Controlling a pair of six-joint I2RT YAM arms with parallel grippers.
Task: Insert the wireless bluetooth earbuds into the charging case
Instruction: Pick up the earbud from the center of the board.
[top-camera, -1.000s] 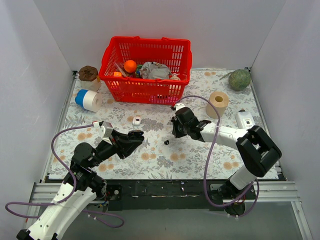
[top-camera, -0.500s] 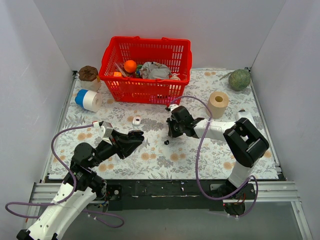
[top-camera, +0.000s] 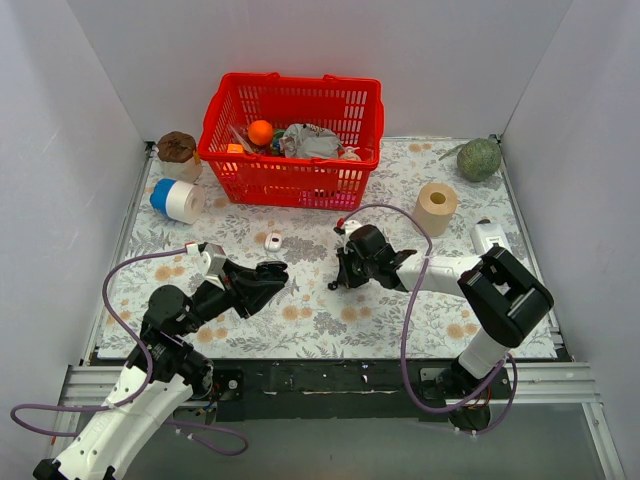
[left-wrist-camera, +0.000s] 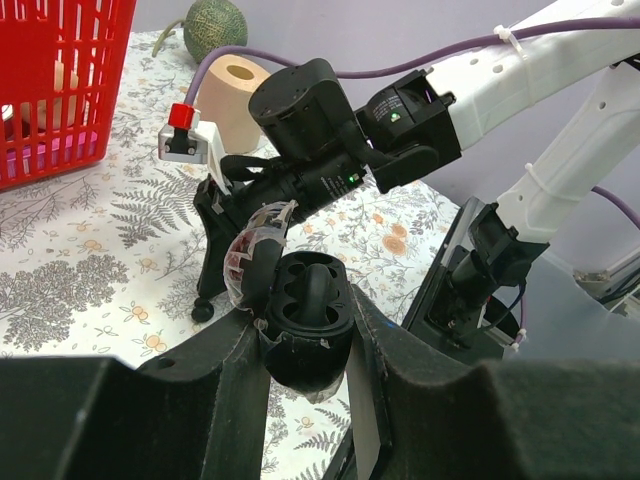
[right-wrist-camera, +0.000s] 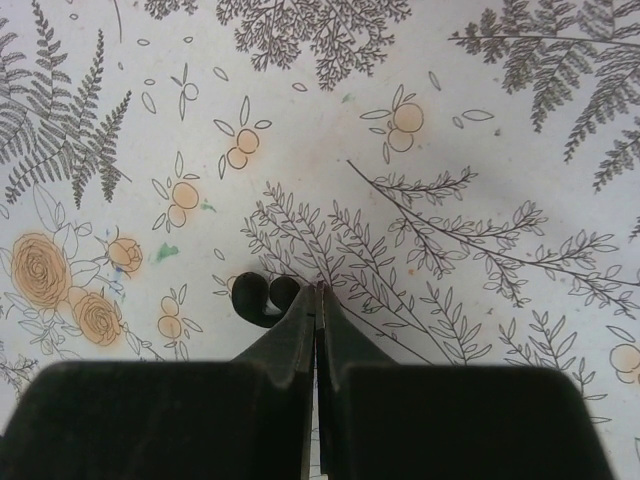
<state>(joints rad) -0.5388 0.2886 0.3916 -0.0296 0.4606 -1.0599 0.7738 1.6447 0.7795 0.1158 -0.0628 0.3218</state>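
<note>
Grippers first. My left gripper (top-camera: 262, 275) was clamped on the charging case (top-camera: 268, 272), a black round case, held off the cloth well in front of the red basket (top-camera: 290, 140) and toward the basket's left end. In the left wrist view the case (left-wrist-camera: 300, 300) sat between my left gripper's (left-wrist-camera: 305, 335) two fingers with its clear lid (left-wrist-camera: 252, 258) tipped open to the left. I couldn't tell if anything was inside.

My right gripper (top-camera: 338, 283) pointed down at the floral cloth (top-camera: 400, 170), in front of the basket's right half and about as far from the basket as the case. In the right wrist view its (right-wrist-camera: 320, 295) fingers were pressed together with nothing between them, tips at the cloth. A black earbud (right-wrist-camera: 262, 298) lay on the cloth just beside the left fingertip, looking like it touched that finger's edge. The left wrist view showed the same bud (left-wrist-camera: 203, 313) at the foot of the right gripper (left-wrist-camera: 207, 290).

A small white piece (top-camera: 273, 241) lay on the cloth in front of the basket, between the basket and the case. It was too small to say what it was.

Left of the basket were a brown-topped jar (top-camera: 177, 150) and a blue and white tape roll (top-camera: 178, 200). Right of the basket were a paper roll (top-camera: 436, 207), a green ball (top-camera: 479, 158) and a white box (top-camera: 490, 240).
</note>
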